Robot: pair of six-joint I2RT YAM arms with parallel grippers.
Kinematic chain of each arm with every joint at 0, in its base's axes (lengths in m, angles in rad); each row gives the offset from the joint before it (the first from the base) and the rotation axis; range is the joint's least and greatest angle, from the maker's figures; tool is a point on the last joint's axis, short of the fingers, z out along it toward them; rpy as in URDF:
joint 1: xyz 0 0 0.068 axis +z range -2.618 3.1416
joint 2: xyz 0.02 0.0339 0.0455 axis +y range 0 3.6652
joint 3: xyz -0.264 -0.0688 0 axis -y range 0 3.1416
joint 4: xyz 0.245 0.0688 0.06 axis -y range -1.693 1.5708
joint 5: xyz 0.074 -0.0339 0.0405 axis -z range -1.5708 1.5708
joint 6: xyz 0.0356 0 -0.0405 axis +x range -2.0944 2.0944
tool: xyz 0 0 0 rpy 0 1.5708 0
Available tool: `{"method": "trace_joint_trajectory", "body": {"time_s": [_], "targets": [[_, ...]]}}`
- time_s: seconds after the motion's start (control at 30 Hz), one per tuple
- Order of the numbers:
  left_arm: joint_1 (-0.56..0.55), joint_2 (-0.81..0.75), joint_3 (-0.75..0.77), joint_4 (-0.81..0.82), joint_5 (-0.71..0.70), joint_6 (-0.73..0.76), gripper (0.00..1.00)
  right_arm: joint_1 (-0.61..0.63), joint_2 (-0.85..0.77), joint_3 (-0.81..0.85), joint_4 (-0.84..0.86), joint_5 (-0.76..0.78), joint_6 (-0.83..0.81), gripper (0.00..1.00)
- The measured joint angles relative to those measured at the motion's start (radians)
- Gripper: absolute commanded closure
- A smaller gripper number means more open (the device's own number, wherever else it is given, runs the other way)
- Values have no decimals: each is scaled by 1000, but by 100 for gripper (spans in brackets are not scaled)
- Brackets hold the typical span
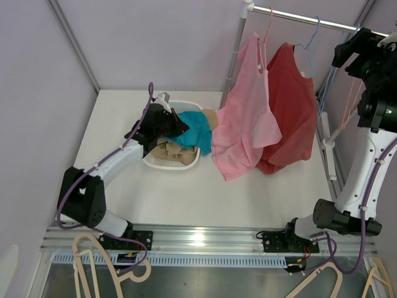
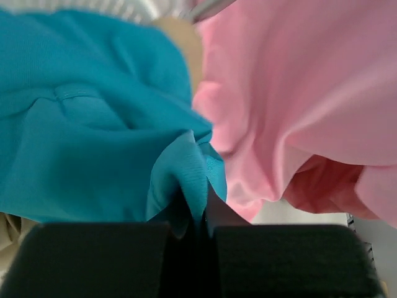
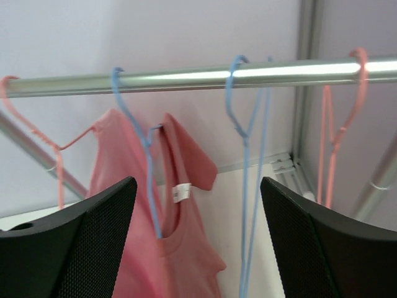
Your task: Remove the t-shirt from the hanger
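Note:
My left gripper (image 1: pixel 178 127) is shut on a fold of a teal t-shirt (image 1: pixel 195 133) that lies over the white basket (image 1: pixel 162 165). In the left wrist view the jaws (image 2: pixel 198 211) pinch the teal t-shirt (image 2: pixel 93 118). A pink t-shirt (image 1: pixel 245 124) hangs on a pink hanger (image 1: pixel 268 28). A red t-shirt (image 1: pixel 291 112) hangs on a blue hanger (image 1: pixel 310 40), both from the rail (image 1: pixel 310 20). My right gripper (image 1: pixel 358 49) is open and empty, high up near the rail, facing the red t-shirt (image 3: pixel 167 248) on its blue hanger (image 3: pixel 139 136).
Beige clothes (image 1: pixel 170 152) fill the basket. An empty blue hanger (image 3: pixel 248 124) and an empty pink hanger (image 3: pixel 335 124) hang on the rail (image 3: pixel 186 77) to the right. Beige hangers (image 1: pixel 93 254) lie below the table's near edge. The pink t-shirt (image 2: pixel 298 93) hangs close beside the left gripper.

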Motion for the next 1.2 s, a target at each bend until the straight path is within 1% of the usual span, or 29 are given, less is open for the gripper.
{"method": "trace_joint_trajectory", "body": {"time_s": [0.1,0.17,0.23,0.33,0.37,0.4,0.43,0.47,0.53,0.57,0.63,0.67,0.7,0.73,0.77,0.8,0.9,0.97,1.0,1.2], "targets": [[3,93,-3,-13,8,-31,99,50,3,36,-22,-14,0,16],[5,148,-2,-32,20,-47,99,74,18,68,-35,-48,0,22],[16,208,10,-40,66,-62,98,91,35,88,-39,-81,3,25],[51,300,31,-21,162,-102,96,117,66,92,-54,-105,6,23],[67,332,34,-8,193,-117,93,127,80,92,-62,-103,6,23],[81,358,35,0,217,-129,86,138,94,92,-69,-103,6,23],[92,379,35,4,239,-138,80,149,108,92,-76,-103,6,23],[101,396,35,5,253,-143,65,156,120,91,-81,-103,6,23],[110,417,37,8,273,-156,49,169,142,90,-83,-103,6,23],[110,418,37,9,280,-157,36,172,150,90,-84,-103,5,23],[106,414,42,18,290,-155,29,176,161,90,-85,-102,5,24],[104,407,43,21,290,-154,24,179,164,90,-87,-99,5,24],[103,397,43,19,288,-151,17,179,167,90,-88,-97,3,24],[103,384,43,19,287,-148,14,181,169,90,-88,-94,2,24],[103,366,43,16,282,-148,3,184,171,90,-88,-91,-1,25],[101,344,42,11,271,-142,1,187,173,90,-88,-88,-3,25],[92,255,42,-13,219,-128,0,198,177,88,-87,-83,-13,26],[74,175,45,-40,169,-107,0,204,177,83,-87,-80,-18,29],[57,133,51,-55,136,-94,0,205,178,82,-87,-77,-19,33],[-61,-97,71,-82,-34,2,1,210,199,80,-86,-68,-32,39]]}}
